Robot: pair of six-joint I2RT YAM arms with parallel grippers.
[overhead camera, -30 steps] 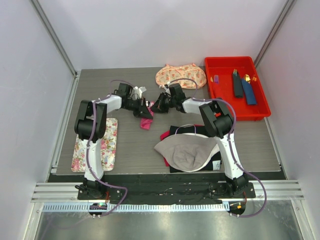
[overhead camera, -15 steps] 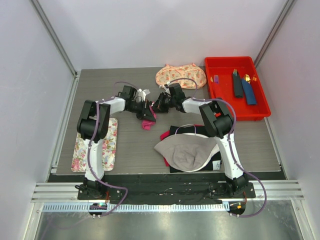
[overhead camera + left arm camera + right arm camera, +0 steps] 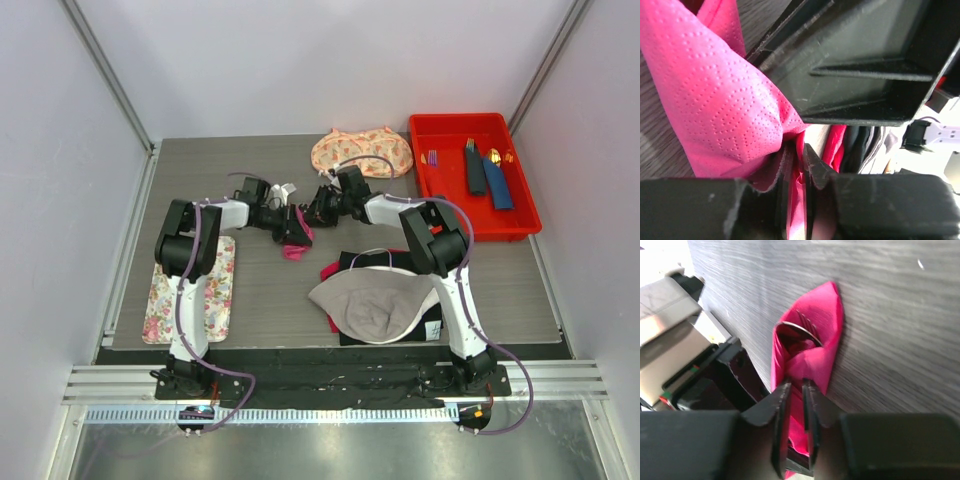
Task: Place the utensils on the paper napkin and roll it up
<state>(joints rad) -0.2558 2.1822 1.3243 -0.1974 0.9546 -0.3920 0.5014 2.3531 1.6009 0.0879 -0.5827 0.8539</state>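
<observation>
The paper napkin (image 3: 295, 244) (image 3: 812, 352) lies on the grey table as a bright pink, loosely rolled bundle between my two grippers. The utensils show only in the right wrist view, where silver fork tines (image 3: 801, 326) peek from the roll's open end. My left gripper (image 3: 293, 229) (image 3: 799, 156) has its jaws parted by a thin slit with a fold of the napkin (image 3: 725, 100) in it. My right gripper (image 3: 318, 212) (image 3: 796, 390) faces it, its jaws slightly apart around the roll's near end.
A red tray (image 3: 522, 217) at the back right holds dark napkin rolls (image 3: 486, 172) and gold and purple utensils. A floral cloth (image 3: 362, 152) lies at the back. A floral mat (image 3: 190, 290) is front left. A grey cap (image 3: 372, 303) rests on dark clothes front right.
Both grippers' jaws have parted slightly on the napkin. The left gripper has shifted a little right and nearer, closer to the right gripper. The napkin's near end has shifted slightly right.
</observation>
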